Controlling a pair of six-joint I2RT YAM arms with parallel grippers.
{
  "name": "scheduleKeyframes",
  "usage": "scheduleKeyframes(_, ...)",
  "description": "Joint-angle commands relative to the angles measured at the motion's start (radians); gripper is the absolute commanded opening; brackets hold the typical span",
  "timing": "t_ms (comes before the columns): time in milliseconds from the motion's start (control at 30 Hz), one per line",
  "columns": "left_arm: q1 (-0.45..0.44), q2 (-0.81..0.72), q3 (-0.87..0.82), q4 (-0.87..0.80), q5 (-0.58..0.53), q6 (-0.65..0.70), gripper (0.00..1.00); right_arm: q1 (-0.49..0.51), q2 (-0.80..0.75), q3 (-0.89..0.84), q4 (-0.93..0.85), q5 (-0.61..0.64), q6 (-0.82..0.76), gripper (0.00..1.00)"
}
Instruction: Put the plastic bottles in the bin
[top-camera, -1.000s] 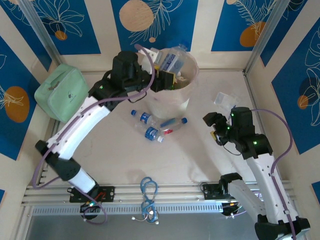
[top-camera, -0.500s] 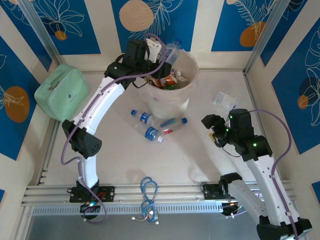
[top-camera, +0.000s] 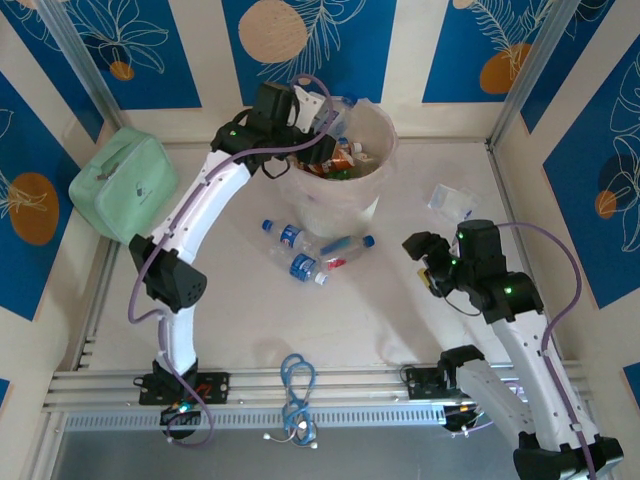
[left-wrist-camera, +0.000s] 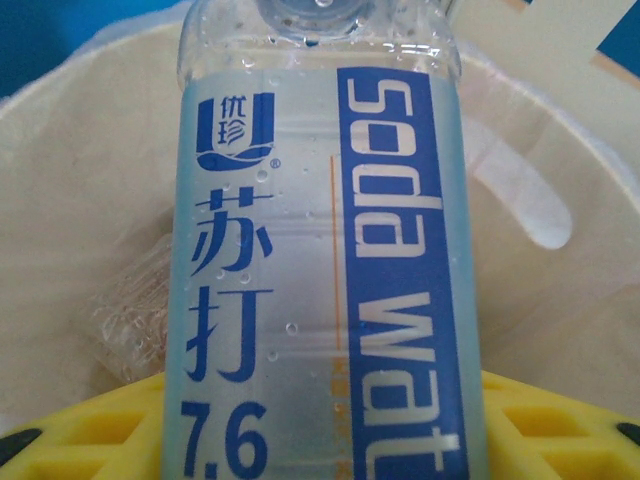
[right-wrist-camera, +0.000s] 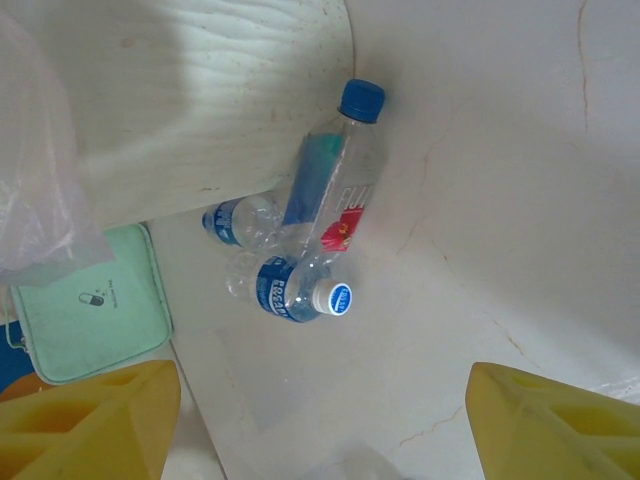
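Pinching a smooth, droplet-beaded cylindrical soda bottle in left gripper jaws, upper centre, over round cream bin. Holding right gripper jaws spread to the right of three clear bottles.

A clear bottle with a blue "soda water" label fills the middle, its lower part clamped between the yellow fingers of the left gripper. Behind it curves the cream bin wall. At left sits a crumpled clear mass, perhaps plastic liner.

Your table carries:
- cream bin, far middle
- three plastic bottles lying clustered just before it
- mint-green pouch, far left
- clear crumpled plastic, far right
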Motion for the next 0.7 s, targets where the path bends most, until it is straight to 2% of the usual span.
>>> scheduleKeyframes(0, 0.011, 0.016, 0.029, -0.030, -0.044, 0.025, 0.62, 0.005, -0.022, -0.012, -0.024, 0.008, 0.014, 0.76)
scheduleKeyframes(33, 0.011, 0.018, 0.029, -0.030, -0.057, 0.021, 0.68, 0.005, -0.024, -0.014, -0.027, 0.009, 0.013, 0.76)
scheduleKeyframes(133, 0.011, 0.016, 0.025, -0.014, -0.079, 0.001, 0.79, 0.004, -0.024, -0.013, -0.029, 0.009, 0.013, 0.75)
scheduleKeyframes(233, 0.011, 0.005, 0.035, 0.005, -0.044, -0.031, 0.83, 0.004, -0.024, -0.017, -0.023, 0.008, 0.014, 0.76)
scheduleKeyframes(400, 0.007, -0.083, 0.010, 0.051, -0.018, -0.121, 0.84, 0.005, -0.008, -0.027, -0.002, 0.006, 0.017, 0.76)
scheduleKeyframes(667, 0.006, -0.359, -0.295, 0.182, 0.000, -0.254, 0.80, 0.012, 0.071, -0.024, 0.083, -0.006, 0.019, 0.75)
